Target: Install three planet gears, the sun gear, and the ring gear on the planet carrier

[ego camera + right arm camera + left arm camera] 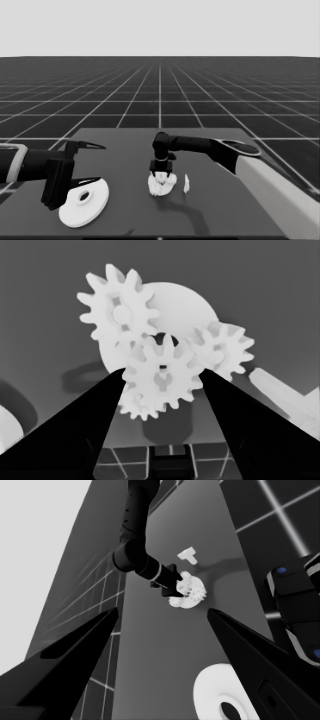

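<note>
Centrally, right gripper (161,174) hung over smaller round part (187,307), fingers closed on sun gear (161,376) above its hole. Planet gears (117,310) sat on it. Thin white piece (186,183) lay just beside. Left gripper (90,162) was parked wide open over larger round part (95,202) near table (125,150) front edge. Right wrist view showed gear teeth most clearly.

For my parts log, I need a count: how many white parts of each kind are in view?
small toothed gears: 4 (one between the right end effector's fingers)
smaller round part: 1
larger round part: 1
thin white piece: 1
Total: 7
</note>
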